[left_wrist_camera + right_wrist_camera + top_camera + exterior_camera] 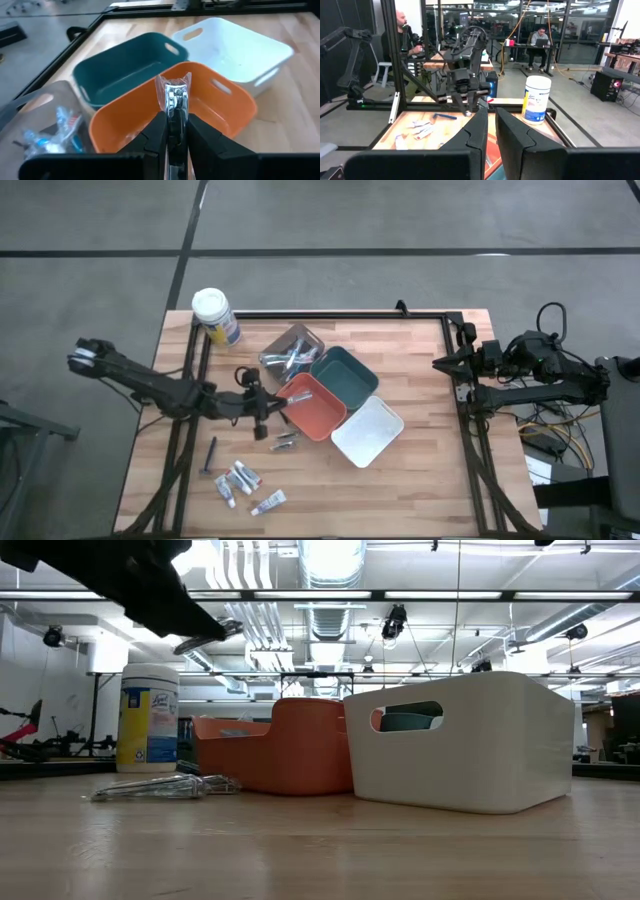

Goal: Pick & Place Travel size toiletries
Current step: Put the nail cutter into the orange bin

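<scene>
My left gripper (pixel 272 404) reaches in from the table's left and hovers at the left rim of the orange tray (pixel 312 406), shut on a small silver item in clear wrap (pixel 173 92). The low view shows that item (pixel 212 636) high above the table. Small white tubes (pixel 240 480) and a slim dark long-handled piece (pixel 210 456) lie flat near the front left. Silver packets (pixel 285 442) lie beside the orange tray. My right gripper (pixel 491 125) waits over the table's right side, shut. My left gripper pinches the wrapped silver item between its two fingers (pixel 159 131) by one end (pixel 172 116). The other end sticks out past the fingertips. The fingers slant down from the table's left. The item is lifted clear, above the orange tray's rim (pixel 150 102).
A teal tray (pixel 343 373) and a white tray (pixel 367 431) adjoin the orange one. A clear tray (pixel 291 351) holding several items sits behind it. A white-lidded canister (pixel 215 316) stands at the far left corner. Bare wood spreads to the right. People sit in the room beyond.
</scene>
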Controlling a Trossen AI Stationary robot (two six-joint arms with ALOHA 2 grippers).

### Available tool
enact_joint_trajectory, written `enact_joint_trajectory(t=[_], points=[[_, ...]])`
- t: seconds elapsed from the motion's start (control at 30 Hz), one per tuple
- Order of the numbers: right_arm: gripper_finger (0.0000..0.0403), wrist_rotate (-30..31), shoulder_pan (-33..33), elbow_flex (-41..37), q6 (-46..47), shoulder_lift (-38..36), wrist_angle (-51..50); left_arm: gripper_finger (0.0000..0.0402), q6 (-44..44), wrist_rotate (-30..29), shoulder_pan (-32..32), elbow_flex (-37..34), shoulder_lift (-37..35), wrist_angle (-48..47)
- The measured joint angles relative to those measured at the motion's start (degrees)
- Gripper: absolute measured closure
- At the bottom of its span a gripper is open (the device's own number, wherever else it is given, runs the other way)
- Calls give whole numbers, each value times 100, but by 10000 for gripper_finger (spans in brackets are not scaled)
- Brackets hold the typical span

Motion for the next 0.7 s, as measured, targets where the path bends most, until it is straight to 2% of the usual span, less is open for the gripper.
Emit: enact_joint_trajectory(t=[0.17, 0.27, 0.47, 0.7], points=[[369, 0, -2, 0, -3, 2, 0, 339, -114, -4, 196, -2, 61, 110], [369, 1, 0, 0, 2, 0, 0, 339, -43, 0, 328, -4, 280, 612], [369, 2, 0, 0, -3, -1, 0, 339, 68, -2, 610, 4, 1023, 1619], [369, 1, -1, 0, -5, 0, 0, 339, -2, -2, 879, 327, 1938, 1683]])
